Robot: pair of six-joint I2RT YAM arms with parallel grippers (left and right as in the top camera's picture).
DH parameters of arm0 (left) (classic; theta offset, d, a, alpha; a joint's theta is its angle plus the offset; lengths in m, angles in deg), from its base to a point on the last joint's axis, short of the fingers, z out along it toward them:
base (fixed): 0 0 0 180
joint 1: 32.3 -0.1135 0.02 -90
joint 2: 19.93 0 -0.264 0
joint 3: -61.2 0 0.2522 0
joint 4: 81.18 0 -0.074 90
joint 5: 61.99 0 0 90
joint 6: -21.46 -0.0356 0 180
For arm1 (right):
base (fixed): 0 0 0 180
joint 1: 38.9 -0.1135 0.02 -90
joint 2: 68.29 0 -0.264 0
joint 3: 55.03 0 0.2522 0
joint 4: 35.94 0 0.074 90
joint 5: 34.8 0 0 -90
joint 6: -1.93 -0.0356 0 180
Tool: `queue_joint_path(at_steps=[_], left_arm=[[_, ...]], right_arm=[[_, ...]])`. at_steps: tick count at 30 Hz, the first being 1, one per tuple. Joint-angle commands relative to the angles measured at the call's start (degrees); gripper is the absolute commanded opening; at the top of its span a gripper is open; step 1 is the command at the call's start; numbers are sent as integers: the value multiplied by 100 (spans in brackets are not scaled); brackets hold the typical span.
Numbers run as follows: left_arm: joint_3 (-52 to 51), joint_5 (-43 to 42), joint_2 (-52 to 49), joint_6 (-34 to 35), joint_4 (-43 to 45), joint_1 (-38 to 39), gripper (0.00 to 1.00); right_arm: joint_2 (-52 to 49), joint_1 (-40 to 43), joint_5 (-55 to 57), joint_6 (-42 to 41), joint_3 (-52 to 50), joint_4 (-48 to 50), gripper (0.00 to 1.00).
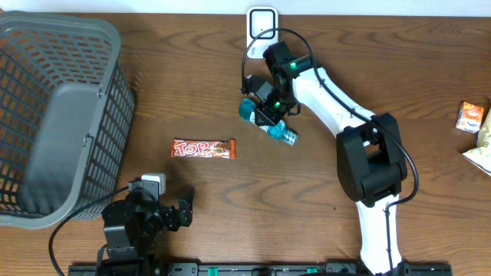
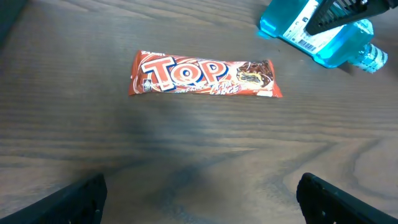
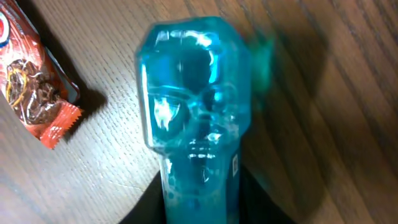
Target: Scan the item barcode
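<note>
Clearly the right pincer (image 1: 268, 115) is clamped on the blue bottle (image 1: 282, 133), which lies slanted near the middle of the bench (image 1: 399, 69). Whether it is lifted clear of the wood I cannot tell. Its barcode label (image 2: 303, 32) faces sideways toward the chocolate bar (image 1: 203, 149), not toward the white device (image 1: 262, 21) at the far edge, which I take to be the scanner. So the grasp looks done, while carrying, turning and the scan itself are left. The left pincer (image 1: 184, 208) rests spread wide, holding nothing, near the basket (image 1: 77, 31).
</note>
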Motion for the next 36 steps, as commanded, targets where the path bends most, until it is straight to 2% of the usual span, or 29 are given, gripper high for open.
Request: queue_joint_path(at_steps=[1, 6, 15, 22, 29, 32, 36], left_arm=[[7, -13, 4, 4, -15, -20, 98], [7, -13, 4, 7, -15, -20, 98], [7, -11, 4, 7, -15, -20, 98], [7, -11, 4, 4, -15, -20, 98], [7, -13, 4, 7, -15, -20, 98], [7, -13, 4, 7, -15, -20, 98], [7, -13, 4, 7, -15, -20, 98]], right_arm=[[190, -164, 133, -42, -42, -22, 11], [201, -326, 286, -70, -42, -28, 1], [726, -258, -326, -302, 20, -221, 1], [1617, -28, -1659, -708, 22, -463, 1], [1770, 544, -3685, -855, -20, -1117, 1], [1768, 844, -4437, -387, -46, -1641, 1], [1768, 1139, -4684, 341, -48, -2415, 1]])
